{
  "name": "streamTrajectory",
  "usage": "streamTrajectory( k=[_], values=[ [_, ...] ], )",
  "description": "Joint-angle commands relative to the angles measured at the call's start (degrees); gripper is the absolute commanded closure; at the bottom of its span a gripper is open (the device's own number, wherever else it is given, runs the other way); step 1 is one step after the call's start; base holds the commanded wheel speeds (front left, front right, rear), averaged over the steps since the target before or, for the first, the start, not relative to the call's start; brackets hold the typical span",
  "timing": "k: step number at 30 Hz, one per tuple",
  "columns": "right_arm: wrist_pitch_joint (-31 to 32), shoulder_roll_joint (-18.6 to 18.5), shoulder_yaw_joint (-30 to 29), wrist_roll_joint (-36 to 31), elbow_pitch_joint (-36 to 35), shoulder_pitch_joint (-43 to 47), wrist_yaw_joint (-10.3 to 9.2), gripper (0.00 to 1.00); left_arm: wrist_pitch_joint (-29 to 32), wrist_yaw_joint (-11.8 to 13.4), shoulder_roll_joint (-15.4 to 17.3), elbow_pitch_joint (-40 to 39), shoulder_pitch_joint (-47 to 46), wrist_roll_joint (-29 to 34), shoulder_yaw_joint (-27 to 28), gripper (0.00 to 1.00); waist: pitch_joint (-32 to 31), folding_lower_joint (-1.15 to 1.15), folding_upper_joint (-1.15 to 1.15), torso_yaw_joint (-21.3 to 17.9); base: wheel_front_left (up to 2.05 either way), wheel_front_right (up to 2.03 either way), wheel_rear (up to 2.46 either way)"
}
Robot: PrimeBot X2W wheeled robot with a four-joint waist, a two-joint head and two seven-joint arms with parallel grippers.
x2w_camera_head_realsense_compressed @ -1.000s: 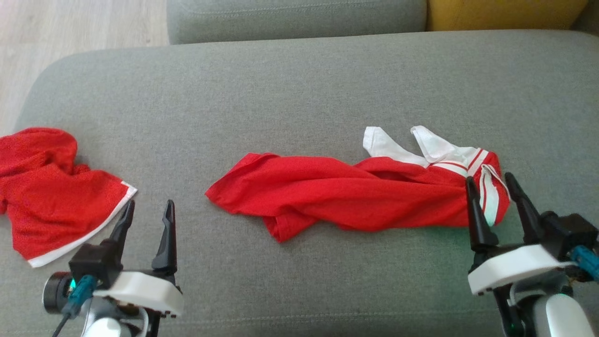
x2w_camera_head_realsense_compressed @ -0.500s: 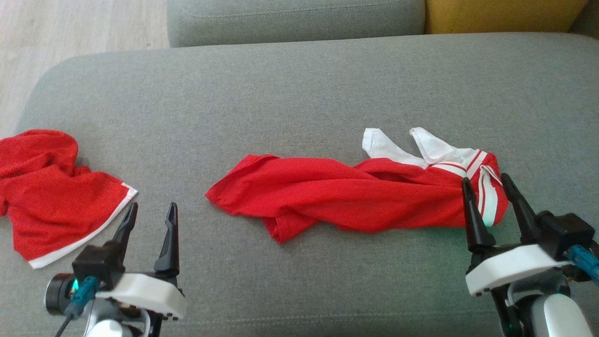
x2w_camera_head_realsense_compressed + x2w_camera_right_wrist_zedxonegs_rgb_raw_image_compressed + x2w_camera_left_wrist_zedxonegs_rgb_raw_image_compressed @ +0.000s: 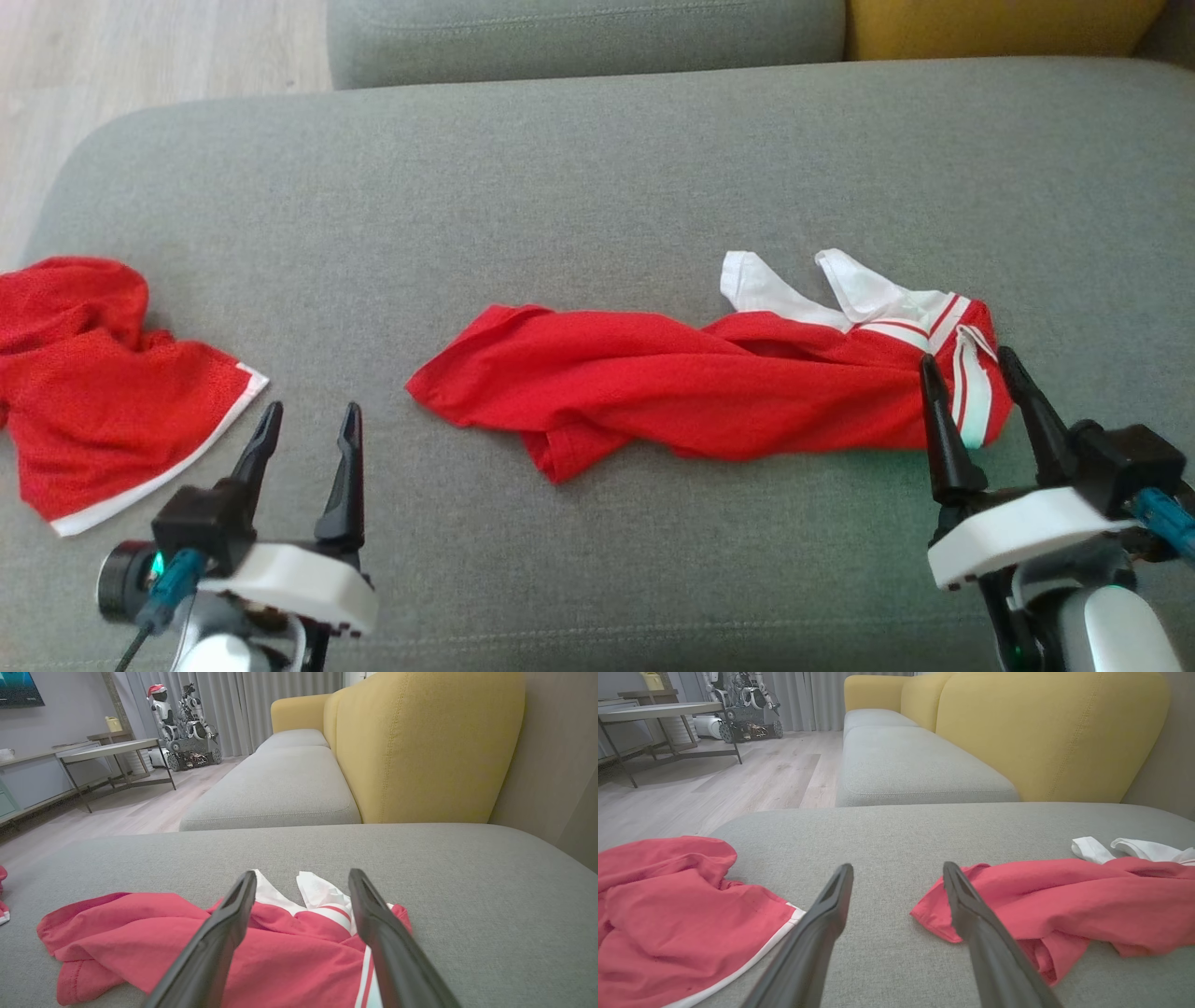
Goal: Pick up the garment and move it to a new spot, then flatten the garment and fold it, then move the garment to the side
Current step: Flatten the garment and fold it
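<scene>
Garments number two, both red, both lying on the one wide grey seat cushion (image 3: 560, 187). The striped garment (image 3: 709, 397) is a long twisted rope of cloth across the middle of the head view, running from the centre out toward 3 o'clock. Its 3 o'clock end carries white stripes and two white flaps that point toward 12. The second red garment (image 3: 103, 392), edged with one white band, lies crumpled at 9 o'clock by the cushion's edge, well apart from the first.

Grippers number two, each with two dark fingers. The left gripper (image 3: 311, 411) sits at 7 o'clock, jaws spread and empty, over bare cushion between the two garments and near the white-edged corner of the second. The right gripper (image 3: 963, 357) sits at 4 o'clock, jaws spread wide with nothing pinched. Its fingertips stand either side of the striped end; whether they touch the cloth cannot be told.

At 12 o'clock lie a second grey cushion (image 3: 579, 37) and one yellow backrest (image 3: 999, 23); pale wood floor (image 3: 140, 47) shows at 11.
</scene>
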Motion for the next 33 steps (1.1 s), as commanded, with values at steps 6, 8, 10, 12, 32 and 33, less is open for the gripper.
streamTrajectory(
  k=[6, 8, 10, 12, 32, 33],
  values=[
    [0.0, -0.3, 1.8, 0.4, -2.3, -2.9, -0.04, 0.0, 0.5, -2.2, 0.6, -0.9, -9.3, 0.0, 0.1, 0.0, 2.7, 0.0, 0.0, -0.6, 0.0, 0.0, 0.0],
    [0.0, -0.3, 2.4, 0.4, -2.3, -3.7, -0.04, 0.0, 1.1, -3.5, 0.0, -0.3, -12.8, 0.1, -0.9, 0.0, 3.9, 0.0, 0.0, -1.1, 0.0, 0.0, 0.0],
    [-0.1, -0.3, 2.9, 0.4, -2.4, -4.5, -0.04, 0.0, 2.2, -5.1, -0.7, 1.0, -16.6, 0.2, -2.2, 0.0, 5.4, 0.0, 0.0, -1.7, 0.0, 0.0, 0.0],
    [-0.1, -0.3, 3.3, 0.5, -2.4, -5.2, -0.04, 0.0, 3.6, -6.8, -1.5, 2.8, -20.3, 0.2, -3.6, 0.0, 6.9, 0.0, 0.0, -2.5, 0.0, 0.0, 0.0],
    [-2.6, -0.3, 5.0, 2.8, 1.2, -8.8, -0.04, 0.0, 24.2, -19.2, -5.3, 37.7, -39.7, -6.7, -11.6, 1.0, 13.1, 0.0, 0.0, -7.5, 0.0, 0.0, 0.0],
    [-2.6, -0.3, 5.0, 2.9, 1.3, -8.8, -0.04, 0.0, 23.9, -19.3, -5.2, 37.8, -40.1, -6.7, -11.8, 1.0, 13.0, 0.0, 0.0, -7.5, 0.0, 0.0, 0.0]
  ],
)
